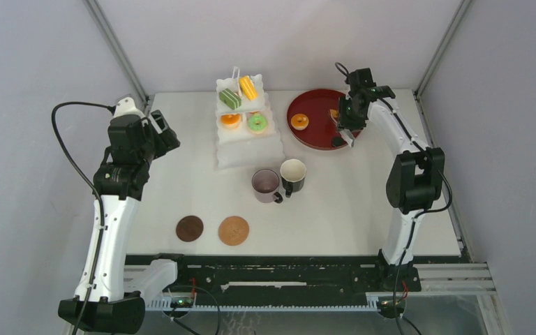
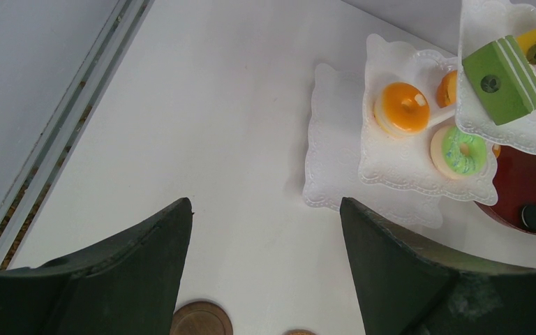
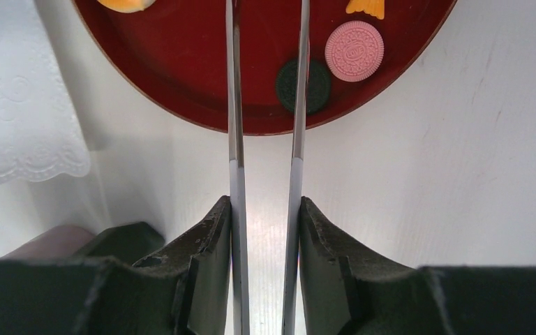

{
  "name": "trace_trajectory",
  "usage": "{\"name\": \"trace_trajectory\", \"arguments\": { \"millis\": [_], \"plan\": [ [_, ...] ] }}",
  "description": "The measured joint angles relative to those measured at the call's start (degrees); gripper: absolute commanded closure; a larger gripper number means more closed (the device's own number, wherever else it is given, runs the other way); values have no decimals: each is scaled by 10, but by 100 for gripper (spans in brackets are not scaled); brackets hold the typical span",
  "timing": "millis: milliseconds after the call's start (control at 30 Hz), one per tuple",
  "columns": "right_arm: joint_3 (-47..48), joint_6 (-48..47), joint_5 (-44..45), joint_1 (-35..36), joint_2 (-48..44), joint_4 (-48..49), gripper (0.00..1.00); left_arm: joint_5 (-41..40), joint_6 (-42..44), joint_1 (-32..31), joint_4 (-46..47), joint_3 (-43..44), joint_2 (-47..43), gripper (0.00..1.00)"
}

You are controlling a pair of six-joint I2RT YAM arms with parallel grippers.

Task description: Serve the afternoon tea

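Observation:
The white three-tier stand [image 1: 246, 150] stands at the back centre with green [image 1: 229, 98] and yellow [image 1: 248, 87] cakes on top and an orange [image 1: 230, 120] and a green donut [image 1: 257, 123] on the middle tier. The mauve mug [image 1: 266, 184] and black mug [image 1: 293, 174] stand together mid-table. Two brown coasters [image 1: 190, 228] [image 1: 234, 230] lie near the front. My left gripper [image 2: 265, 202] is open and empty, left of the stand [image 2: 335, 139]. My right gripper [image 3: 265, 206] is shut on the long metal tongs [image 3: 236, 139], whose arms reach over the red tray [image 3: 181, 63].
The dark red tray [image 1: 317, 132] at the back right holds an orange pastry [image 1: 299, 122], a black cookie [image 3: 303, 86], a pink cookie [image 3: 354, 51] and an orange piece [image 3: 366, 7]. Walls and metal frame posts enclose the table's back and sides.

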Motion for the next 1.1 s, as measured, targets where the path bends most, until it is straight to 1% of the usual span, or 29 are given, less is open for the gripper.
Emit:
{"name": "trace_trajectory", "arguments": {
  "millis": [200,600,867,1100],
  "plan": [
    [-15,7,-16,0,-29,2,95,-1,0,0,0,0,0,18],
    [-51,12,-45,2,-54,9,97,-5,0,0,0,0,-4,18],
    [-64,12,-71,26,-83,32,99,-6,0,0,0,0,-9,18],
    [-87,12,-115,46,-97,65,98,-9,0,0,0,0,-11,18]
  ]
}}
